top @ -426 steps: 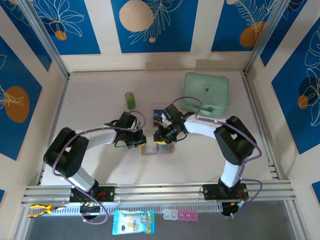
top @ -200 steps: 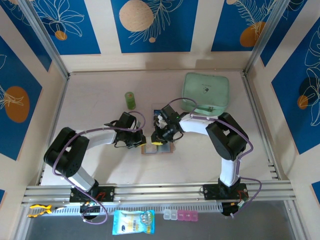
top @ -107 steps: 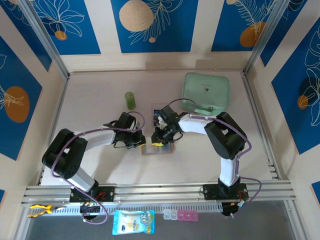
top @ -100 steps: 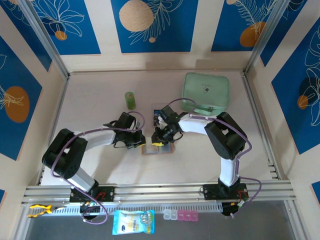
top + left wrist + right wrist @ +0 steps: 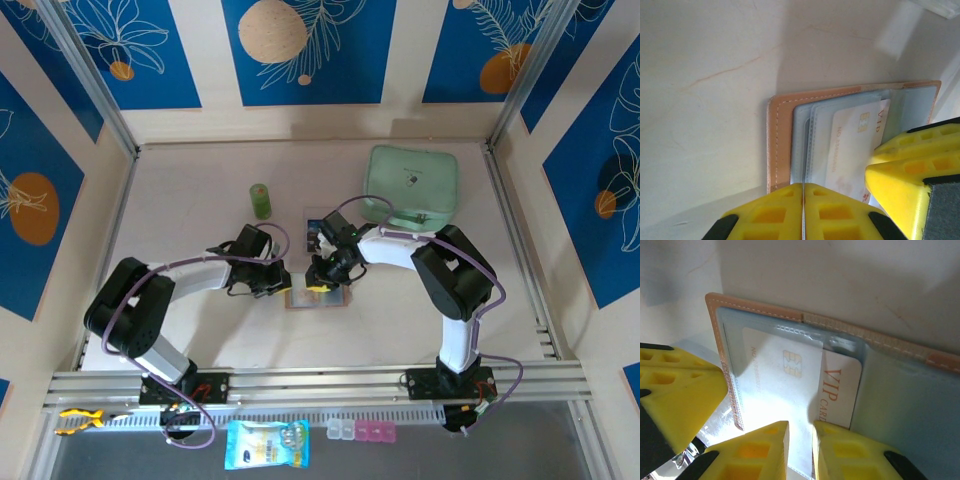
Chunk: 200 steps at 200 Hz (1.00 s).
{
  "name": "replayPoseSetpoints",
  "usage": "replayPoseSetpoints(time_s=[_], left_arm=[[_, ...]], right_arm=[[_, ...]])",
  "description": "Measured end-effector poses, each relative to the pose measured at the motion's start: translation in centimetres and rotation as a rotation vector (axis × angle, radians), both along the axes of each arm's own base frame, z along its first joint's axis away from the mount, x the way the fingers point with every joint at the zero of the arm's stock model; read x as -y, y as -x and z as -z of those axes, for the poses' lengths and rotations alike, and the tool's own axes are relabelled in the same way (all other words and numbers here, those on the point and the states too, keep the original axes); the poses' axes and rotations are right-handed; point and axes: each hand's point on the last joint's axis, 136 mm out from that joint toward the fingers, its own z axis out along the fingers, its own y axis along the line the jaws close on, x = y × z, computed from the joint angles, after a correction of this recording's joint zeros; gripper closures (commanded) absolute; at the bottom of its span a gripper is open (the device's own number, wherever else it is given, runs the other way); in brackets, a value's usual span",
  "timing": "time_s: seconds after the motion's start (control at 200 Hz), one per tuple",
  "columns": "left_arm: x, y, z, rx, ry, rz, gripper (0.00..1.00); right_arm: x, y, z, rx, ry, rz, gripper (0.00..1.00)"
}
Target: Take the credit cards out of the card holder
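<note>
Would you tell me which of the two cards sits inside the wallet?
The white plastic card with orange VIP lettering; the dark printed card lies loose on the table beyond the salmon-tan leather holder.

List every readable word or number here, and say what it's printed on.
"VIP": orange letters on the white card in the card holder.
"CAR": below it on the same card, the rest cut off.
Orange line beside the card's chip: too blurred to read.
Print on the blue packet and the mint pouch: too small.
</note>
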Motion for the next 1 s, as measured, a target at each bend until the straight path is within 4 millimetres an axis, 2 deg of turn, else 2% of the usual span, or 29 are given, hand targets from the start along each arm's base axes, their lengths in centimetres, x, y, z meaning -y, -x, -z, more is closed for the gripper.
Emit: replayPoseSetpoints(time_s=[0.47, 0.71, 1.0], left_arm=[[1.2, 0.8, -0.5, 0.0, 0.029, 0.041, 0.93], [1.2, 0.9, 0.4, -0.019, 0.018, 0.045, 0.93], [1.2, 0.8, 0.5, -0.006, 0.01, 0.065, 0.94]], right_arm=[[-0.3, 0.1, -0.2, 0.005, -0.005, -0.009, 0.76], [-0.3, 0.0, -0.5, 0.004, -0.003, -0.011, 0.74], [-0.9, -0.2, -1.1, 0.014, -0.007, -0.025, 0.73]])
